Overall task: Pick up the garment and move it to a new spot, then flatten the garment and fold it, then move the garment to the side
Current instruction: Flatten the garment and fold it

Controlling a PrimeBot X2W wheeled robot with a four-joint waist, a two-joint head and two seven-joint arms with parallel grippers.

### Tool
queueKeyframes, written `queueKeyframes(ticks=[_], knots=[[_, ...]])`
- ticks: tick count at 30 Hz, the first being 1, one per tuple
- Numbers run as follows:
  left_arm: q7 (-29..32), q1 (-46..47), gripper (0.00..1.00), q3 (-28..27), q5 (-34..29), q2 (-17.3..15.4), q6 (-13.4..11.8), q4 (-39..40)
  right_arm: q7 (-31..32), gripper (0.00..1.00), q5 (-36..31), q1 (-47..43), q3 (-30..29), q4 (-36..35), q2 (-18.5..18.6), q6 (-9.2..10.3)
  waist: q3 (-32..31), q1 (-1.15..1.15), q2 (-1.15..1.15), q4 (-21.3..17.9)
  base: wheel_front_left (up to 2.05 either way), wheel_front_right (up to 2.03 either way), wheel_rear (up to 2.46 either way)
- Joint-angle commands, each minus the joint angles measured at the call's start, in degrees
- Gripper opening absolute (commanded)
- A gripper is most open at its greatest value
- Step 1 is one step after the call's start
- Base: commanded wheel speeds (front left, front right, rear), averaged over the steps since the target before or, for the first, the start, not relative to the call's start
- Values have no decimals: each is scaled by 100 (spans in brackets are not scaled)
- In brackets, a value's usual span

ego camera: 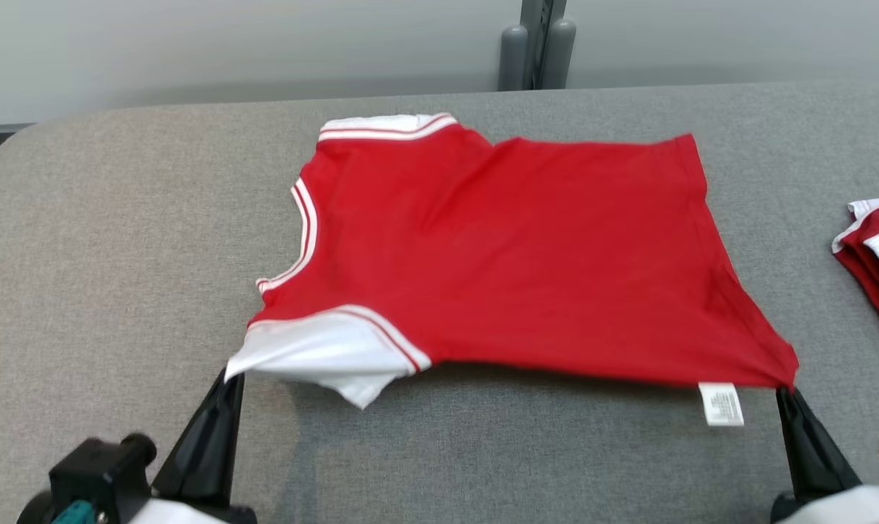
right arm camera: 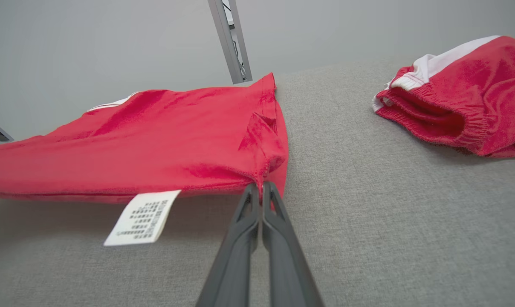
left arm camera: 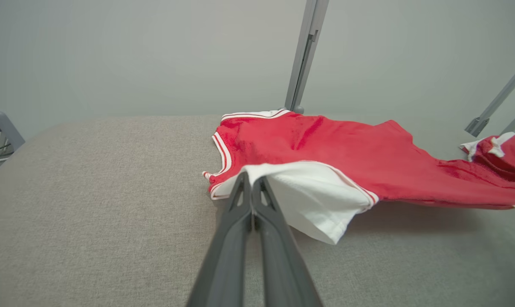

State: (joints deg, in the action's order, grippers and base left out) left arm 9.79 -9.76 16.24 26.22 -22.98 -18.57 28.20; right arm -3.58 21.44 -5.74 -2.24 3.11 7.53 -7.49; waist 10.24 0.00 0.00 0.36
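A red garment (ego camera: 512, 255) with white sleeves and white-striped trim lies spread on the grey table, its near edge lifted off the surface. My left gripper (ego camera: 228, 375) is shut on the near white sleeve (left arm camera: 308, 192) at the garment's left corner; in the left wrist view the left gripper (left arm camera: 251, 177) pinches the sleeve's edge. My right gripper (ego camera: 785, 389) is shut on the near right hem corner, and the right wrist view shows the right gripper (right arm camera: 261, 185) clamping the red hem. A white care label (right arm camera: 142, 217) hangs from the near hem.
A second folded red and white garment (ego camera: 876, 244) lies at the table's right edge, also the folded pile (right arm camera: 458, 102) in the right wrist view. A grey metal post (ego camera: 538, 44) stands behind the table's far edge. Bare grey table (ego camera: 119, 240) stretches to the left.
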Motion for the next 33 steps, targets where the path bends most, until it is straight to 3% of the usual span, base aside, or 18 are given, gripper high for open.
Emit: queueKeyframes(ticks=[1,7,15,21,33], knots=[[80,-153,0,-33,-73,-55,-97,146,122,0,-59,-182,-113,-221,-58,-1,-41,0,0,0,0,0,0],[553,-759,0,37,-121,-128,-463,869,820,0,-302,-1181,-497,-1206,-380,-1,-187,0,0,29,0,0,0],[940,-1067,0,167,-113,-188,-642,1202,1103,0,-324,-1610,-616,-1423,-451,-1,-209,0,0,57,0,0,0],[947,-740,0,193,25,-126,-485,943,1147,0,-191,-1364,-514,-1244,-450,-1,-32,0,0,61,0,0,0],[837,1209,0,101,469,-13,354,-375,1014,0,-153,260,-247,-550,-230,-1,683,0,0,-177,0,0,0]])
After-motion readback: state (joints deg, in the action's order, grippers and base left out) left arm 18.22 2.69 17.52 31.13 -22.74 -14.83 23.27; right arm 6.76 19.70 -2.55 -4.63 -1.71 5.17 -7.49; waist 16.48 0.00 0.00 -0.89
